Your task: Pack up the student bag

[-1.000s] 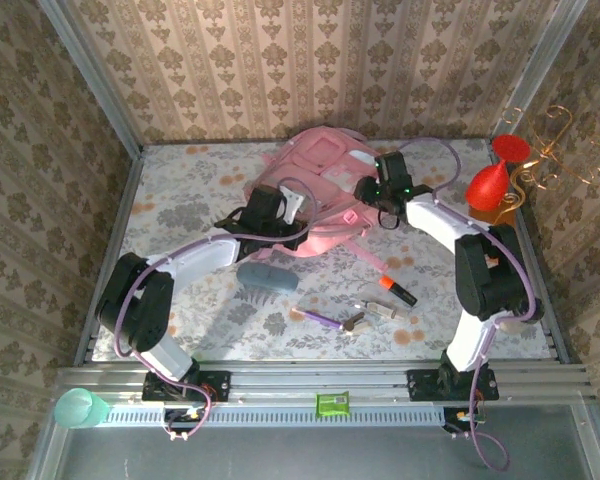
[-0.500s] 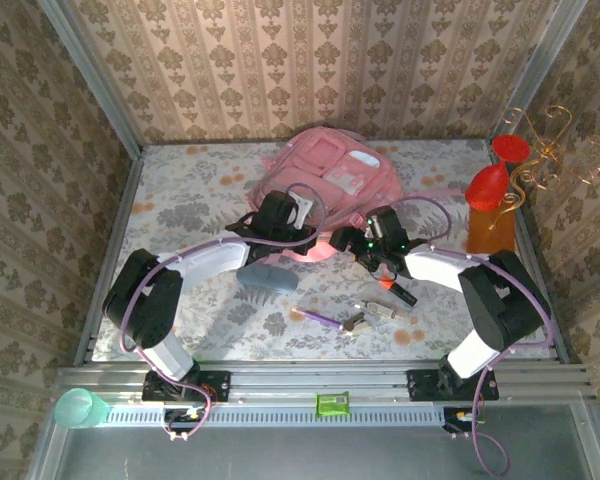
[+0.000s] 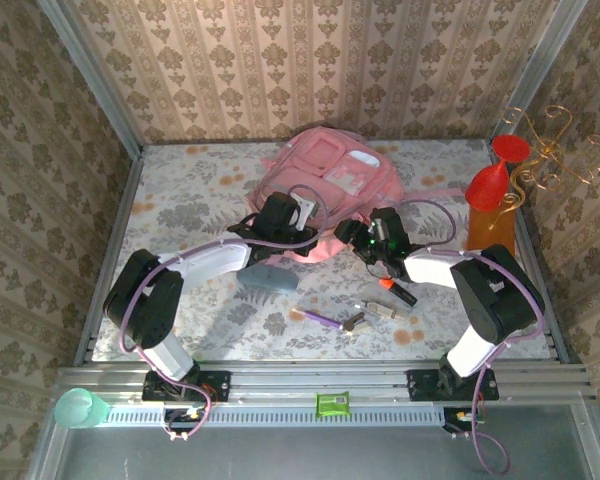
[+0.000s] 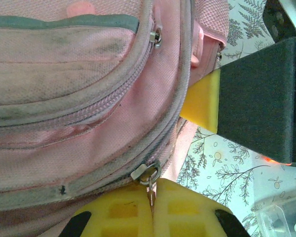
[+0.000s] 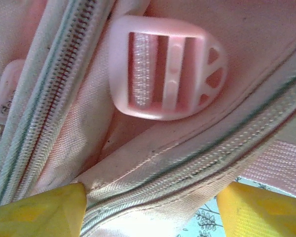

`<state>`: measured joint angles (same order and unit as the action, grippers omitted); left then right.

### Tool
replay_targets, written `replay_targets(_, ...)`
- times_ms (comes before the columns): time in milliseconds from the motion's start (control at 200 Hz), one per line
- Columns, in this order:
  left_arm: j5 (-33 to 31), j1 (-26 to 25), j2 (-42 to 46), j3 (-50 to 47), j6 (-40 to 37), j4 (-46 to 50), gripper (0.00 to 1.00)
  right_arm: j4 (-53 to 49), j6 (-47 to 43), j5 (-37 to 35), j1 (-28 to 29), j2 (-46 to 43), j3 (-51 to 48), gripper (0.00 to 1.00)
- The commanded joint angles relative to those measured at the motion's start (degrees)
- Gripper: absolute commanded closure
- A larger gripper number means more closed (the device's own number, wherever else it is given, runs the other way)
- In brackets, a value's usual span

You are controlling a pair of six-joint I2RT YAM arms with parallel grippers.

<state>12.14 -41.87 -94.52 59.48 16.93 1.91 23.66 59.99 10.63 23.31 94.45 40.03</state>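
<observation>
Your left gripper (image 4: 152, 210) is clamped on a metal zipper pull (image 4: 149, 180) of the large soft pink fabric student bag (image 3: 325, 170) lying far-centre on the floral table (image 3: 180, 210); your right gripper (image 5: 150, 210) gapes, straddling its zipped seam.

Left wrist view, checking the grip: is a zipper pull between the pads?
Yes, the metal zipper pull sits pinched between the yellow pads.

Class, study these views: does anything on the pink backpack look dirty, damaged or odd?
Yes. The student bag looks soiled: dark grey smudges streak its front pocket, near the zipper pull pinched by the left gripper.
</observation>
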Motion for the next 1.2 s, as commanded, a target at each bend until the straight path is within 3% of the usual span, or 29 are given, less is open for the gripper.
replay_targets(0,1.5,-1.0,1.1,0.5,-0.1,-2.6,1.0,5.4,1.5,-5.7,-0.6,-1.6,-2.5,0.25)
replay_targets(95,1.8,-1.3,0.9,0.6,-0.2,-2.7,1.0,7.4,1.9,-6.8,-1.2,-0.4,-3.1,0.25)
replay_targets(175,2.2,-1.5,0.8,0.4,0.0,-3.0,1.0,9.5,2.5,-6.2,-2.1,2.3,-1.7,0.31)
replay_targets(310,1.6,-1.6,0.9,-0.1,-0.5,-2.2,1.0,12.7,3.6,-5.6,-4.0,4.5,-0.8,0.69)
replay_targets(450,-3.3,-1.0,2.2,-0.2,-4.4,2.4,1.0,7.1,0.6,-7.1,-5.6,1.6,-1.5,1.0)
replay_targets(675,-12.8,4.1,4.2,-1.0,-10.9,10.7,1.0,-1.1,-5.2,-6.2,-12.0,-4.8,-4.6,1.0)
replay_targets(950,-12.1,11.8,7.1,-5.2,-11.1,10.2,1.0,-9.0,-12.1,0.8,-17.6,-2.1,2.2,1.0)
replay_targets(1090,-6.9,12.5,9.2,-6.1,-10.7,8.0,1.0,-15.5,-16.3,3.5,-18.2,1.6,10.0,1.0)
replay_targets(1200,2.4,11.5,10.2,-6.0,-6.4,2.4,1.0,-20.4,-18.7,6.8,-18.2,5.3,17.6,0.86)
